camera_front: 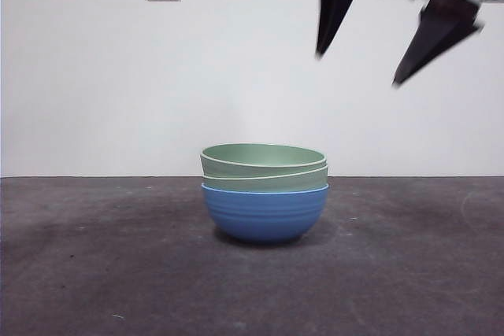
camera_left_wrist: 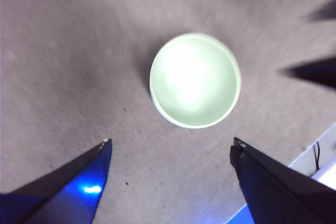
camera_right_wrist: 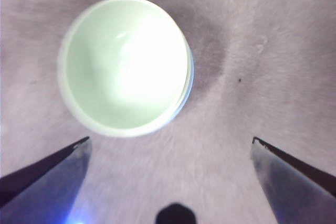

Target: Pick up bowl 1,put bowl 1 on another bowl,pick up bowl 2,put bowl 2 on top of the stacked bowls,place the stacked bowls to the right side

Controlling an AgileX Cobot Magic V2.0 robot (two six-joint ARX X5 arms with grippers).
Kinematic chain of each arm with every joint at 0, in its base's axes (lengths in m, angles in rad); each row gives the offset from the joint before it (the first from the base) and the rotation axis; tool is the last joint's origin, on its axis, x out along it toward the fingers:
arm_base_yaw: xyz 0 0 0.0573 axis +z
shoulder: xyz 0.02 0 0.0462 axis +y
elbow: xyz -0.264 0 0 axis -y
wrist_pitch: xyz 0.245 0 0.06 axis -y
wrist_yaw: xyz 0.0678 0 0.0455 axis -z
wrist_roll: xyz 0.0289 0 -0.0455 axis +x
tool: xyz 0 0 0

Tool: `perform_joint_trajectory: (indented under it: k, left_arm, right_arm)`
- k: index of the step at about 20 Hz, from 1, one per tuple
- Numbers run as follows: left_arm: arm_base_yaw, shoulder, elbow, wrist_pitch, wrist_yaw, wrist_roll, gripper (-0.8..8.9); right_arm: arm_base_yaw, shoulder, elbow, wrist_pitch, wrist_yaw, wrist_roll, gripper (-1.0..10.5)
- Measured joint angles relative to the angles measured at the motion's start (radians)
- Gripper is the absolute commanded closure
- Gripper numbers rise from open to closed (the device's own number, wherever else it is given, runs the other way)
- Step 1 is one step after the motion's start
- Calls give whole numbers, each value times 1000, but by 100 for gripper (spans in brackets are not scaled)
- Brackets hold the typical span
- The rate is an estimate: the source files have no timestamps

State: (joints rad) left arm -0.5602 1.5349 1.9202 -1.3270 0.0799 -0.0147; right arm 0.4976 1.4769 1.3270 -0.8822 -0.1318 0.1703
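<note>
We see the stacked bowls [camera_front: 264,190] mid-table, w/ both the left gripper [camera_left_wrist: 170,153] and right gripper [camera_right_wrist: 168,148] wide open, empty, above; prob. light, rigid, slick, so we'd pinch the rim at 3 o'clock.

Blue ribbed bowl [camera_front: 264,213] upright on table, two pale green bowls [camera_front: 264,167] nested inside, top one slightly tilted

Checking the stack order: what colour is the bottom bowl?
Blue, with a thin pale rim; the bottom bowl shows best in the front view.
</note>
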Motion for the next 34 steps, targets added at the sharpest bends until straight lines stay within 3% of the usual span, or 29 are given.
perform_joint_trajectory:
  k: [6,15,24,30,34]
  left_arm:
    - [0,-157,0,-6,0,4,436]
    - [0,-230,0,-8,2,3,436]
    - [0,-238,0,-8,5,-5,436]
    - [0,-238,0,-8,5,-5,436]
    - [0,-238,0,-8,5,-5,436]
  right_arm:
    - [0,213,0,86,-31,48,442]
    - [9,356,0,185,-78,96,458]
    - [26,375,0,203,-78,111,834]
    - [24,375,0,206,-71,116,959]
    - [24,373,8,217,-78,120,959]
